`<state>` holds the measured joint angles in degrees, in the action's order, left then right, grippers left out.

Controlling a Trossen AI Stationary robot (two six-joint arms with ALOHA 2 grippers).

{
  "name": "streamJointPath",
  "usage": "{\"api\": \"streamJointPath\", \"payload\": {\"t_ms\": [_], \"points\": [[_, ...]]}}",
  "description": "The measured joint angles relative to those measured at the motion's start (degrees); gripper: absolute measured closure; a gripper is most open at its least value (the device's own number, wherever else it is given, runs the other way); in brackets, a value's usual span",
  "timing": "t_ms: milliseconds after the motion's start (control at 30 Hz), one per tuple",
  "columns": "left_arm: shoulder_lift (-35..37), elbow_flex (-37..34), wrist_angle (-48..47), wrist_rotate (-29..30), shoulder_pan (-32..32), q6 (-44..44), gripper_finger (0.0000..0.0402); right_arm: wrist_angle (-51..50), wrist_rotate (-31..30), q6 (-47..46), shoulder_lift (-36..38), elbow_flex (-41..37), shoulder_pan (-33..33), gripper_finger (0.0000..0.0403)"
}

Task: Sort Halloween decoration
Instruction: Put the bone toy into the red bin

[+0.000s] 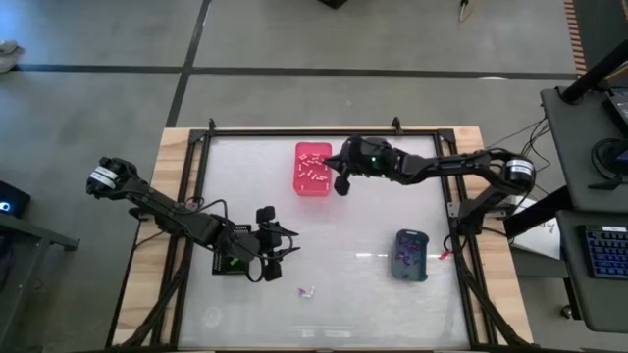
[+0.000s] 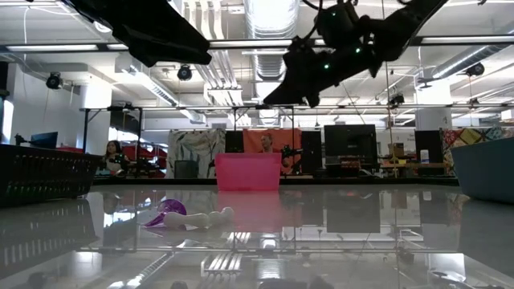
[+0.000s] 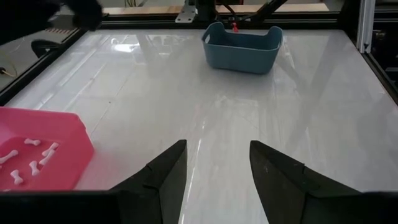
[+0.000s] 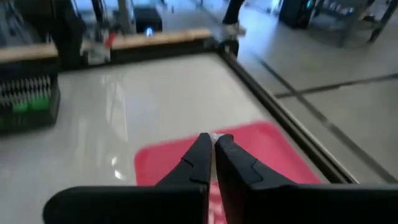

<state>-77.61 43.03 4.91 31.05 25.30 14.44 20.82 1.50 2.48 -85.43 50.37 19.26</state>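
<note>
The right pincer (image 1: 340, 182) hangs just beside the pink bin (image 1: 313, 169), at its edge. In the right wrist view its fingers (image 4: 200, 163) are pressed together with the pink bin below them; something pale seems to sit at their tips, but I cannot tell whether it is a held piece or only glare. The white bone-shaped pieces (image 3: 32, 158) already lie in that bin, so the step in hand looks like a delivery of a white piece there, or the moment right after one.

The left pincer (image 1: 275, 245) hovers high over the desk (image 1: 373, 284) beside the black bin (image 1: 228, 261), which holds something green. Its fingers (image 3: 163, 176) are spread apart with nothing between them.

The grey-blue bin (image 1: 411, 254) carries purple bits. Two stray pieces are left on the open desk near the front edge: a purple one (image 2: 165, 213) and a white bone (image 2: 207, 217) touching or just beside it.

Next, as I judge it, one arm must go down to that pair, pinch one piece without dragging its neighbour, and carry each to its matching bin.
</note>
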Motion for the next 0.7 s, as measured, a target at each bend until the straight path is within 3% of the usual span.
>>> {"api": "streamJointPath", "payload": {"t_ms": [133,233,333,533,700], "points": [[0.0,0.0,0.1,0.0,0.0,0.0,0.0244,10.6,-0.1,-1.7,-4.8,0.0,0.4,0.0394],[0.0,0.0,0.1,0.0,0.0,-0.1,0.0244,15.3,-3.5,-2.8,-8.3,0.8,0.7,0.0394],[0.0,0.0,0.1,0.0,0.0,-0.2,0.0244,15.9,-6.1,-2.7,-10.7,2.7,1.3,0.0394],[0.0,-0.1,0.0,0.0,0.0,-0.2,0.0244,15.3,-5.5,-4.2,-13.9,6.2,1.9,0.0392],[0.0,-0.2,-0.3,0.0,0.1,-0.2,0.0244,14.3,-5.5,-4.4,-14.2,7.4,2.1,0.0363]]}}
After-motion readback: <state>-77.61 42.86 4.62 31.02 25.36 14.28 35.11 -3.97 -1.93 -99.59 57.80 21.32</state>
